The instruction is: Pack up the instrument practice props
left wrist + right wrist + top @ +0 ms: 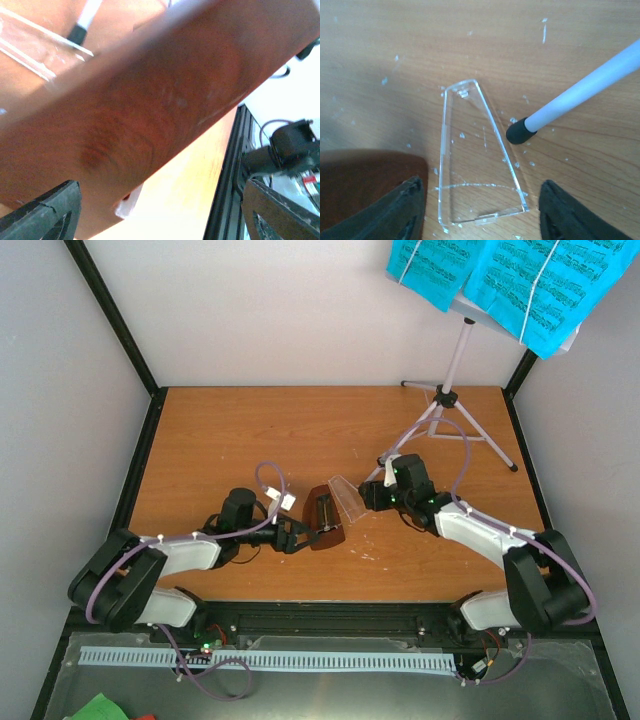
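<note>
1. The coming move, as I judge it, turns on the clear cover (470, 150). It lies flat near the middle of the table (220, 430), straight under the right gripper (481, 182). Its long axis runs with the gripper's reach, wide end toward the fingers and narrow end away.
2. The right gripper's jaws stand wider than the cover and hold nothing; this arm is the nearer one.
3. The metronome (326, 520) lies just beside the cover, toward the left edge. The left gripper (303, 533) is close against it with jaws spread wide; whether a pad touches it is unclear.
4. A black foot (520, 131) of the music stand (452, 370) sits just beside the cover and crowds that side.
5. The stand occupies the far right corner and carries the sheet-music pages (520, 280). The table is orange-brown wood with pale flecks, enclosed by white walls and black frame posts.
</note>
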`<state>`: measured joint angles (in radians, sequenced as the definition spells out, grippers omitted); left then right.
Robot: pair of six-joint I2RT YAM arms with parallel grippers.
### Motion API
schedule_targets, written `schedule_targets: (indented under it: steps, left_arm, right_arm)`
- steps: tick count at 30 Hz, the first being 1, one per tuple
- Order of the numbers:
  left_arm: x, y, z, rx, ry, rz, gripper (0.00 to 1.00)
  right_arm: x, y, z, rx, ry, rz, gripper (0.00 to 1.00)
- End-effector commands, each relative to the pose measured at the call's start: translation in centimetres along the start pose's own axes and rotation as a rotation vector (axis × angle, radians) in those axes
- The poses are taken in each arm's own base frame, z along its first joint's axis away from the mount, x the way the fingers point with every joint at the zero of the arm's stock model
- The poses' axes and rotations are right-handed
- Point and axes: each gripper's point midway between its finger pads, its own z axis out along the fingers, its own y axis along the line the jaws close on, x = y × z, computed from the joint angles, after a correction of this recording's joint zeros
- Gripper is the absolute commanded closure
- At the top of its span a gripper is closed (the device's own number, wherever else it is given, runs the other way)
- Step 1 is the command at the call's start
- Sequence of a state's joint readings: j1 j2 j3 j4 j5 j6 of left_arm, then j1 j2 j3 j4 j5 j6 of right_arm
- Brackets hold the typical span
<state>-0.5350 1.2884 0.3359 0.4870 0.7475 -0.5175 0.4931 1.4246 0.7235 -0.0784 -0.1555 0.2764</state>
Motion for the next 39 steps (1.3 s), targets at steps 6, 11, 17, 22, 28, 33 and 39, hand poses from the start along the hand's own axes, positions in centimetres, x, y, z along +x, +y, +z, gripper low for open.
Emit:
schedule_targets:
  steps: [6, 11, 17, 22, 28, 33, 39]
  left_arm:
    - [-4.8, -0.5, -2.7, -0.15, -0.205, -0.006, 0.09]
    - [-6.4, -1.2, -3.6, -0.191, -0.235, 0.03, 0.08]
    - [-7.0, -1.7, -4.0, -0.201, -0.248, 0.041, 0.08]
    - [-7.1, -1.8, -4.1, -0.2, -0.251, 0.039, 0.08]
    - [-7.2, -1.8, -4.4, -0.208, -0.259, 0.045, 0.08]
    - [-7.5, -2.0, -4.7, -0.213, -0.274, 0.048, 0.08]
    - [-9.1, -2.8, -5.9, -0.243, -0.324, 0.034, 0.08]
  right_arm:
    - [1.8, -1.5, 1.8, 0.05, 0.088, -0.099, 0.5]
    - [2.1, -1.9, 2.8, 0.063, 0.101, -0.137, 0.55]
    - [2.0, -2.1, 4.0, 0.067, 0.101, -0.152, 0.61]
    - [1.8, -2.5, 4.9, 0.088, 0.11, -0.19, 0.67]
    - [2.4, -2.5, 5.7, 0.098, 0.137, -0.244, 0.72]
    - [3.0, -2.1, 6.2, 0.104, 0.153, -0.269, 0.8]
    - [3.2, -1.2, 5.9, 0.112, 0.153, -0.305, 0.97]
